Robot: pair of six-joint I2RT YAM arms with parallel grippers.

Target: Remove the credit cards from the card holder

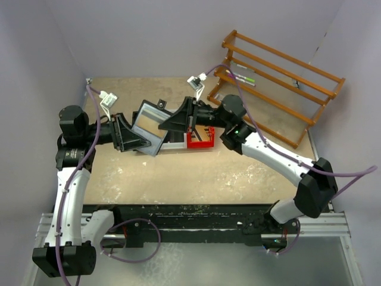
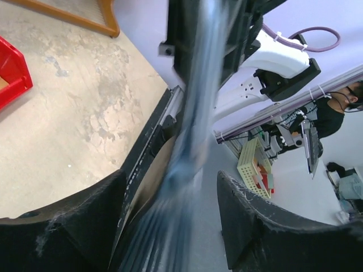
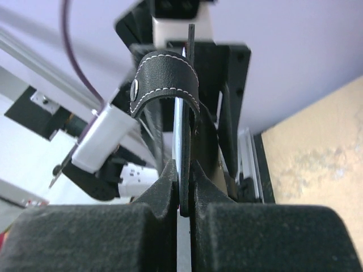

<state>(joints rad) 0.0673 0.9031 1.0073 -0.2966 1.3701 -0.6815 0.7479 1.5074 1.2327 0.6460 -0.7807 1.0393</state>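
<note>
The holder (image 3: 164, 79) hangs in the air over the back middle of the table (image 1: 208, 176), stretched between the two grippers and clear of the surface. From above, its broad side faces up and is tilted, showing a grey-blue card (image 1: 150, 126) inside a dark border. Its left end is towards the left gripper (image 1: 140, 140) and its right end towards the right gripper (image 3: 184, 192). Each wrist camera sees it edge-on, running straight away between that arm's fingers. The stitched strap with its snap arches over the top edge. The right jaws are pinched tight on the holder's thin edge, a pale card edge showing beside the black. The left jaws stand apart, one on each side of the blurred card edge. A red tray (image 1: 200, 138) sits just right of the holder, and a wooden rack (image 1: 280, 80) stands at the back right corner.
</note>
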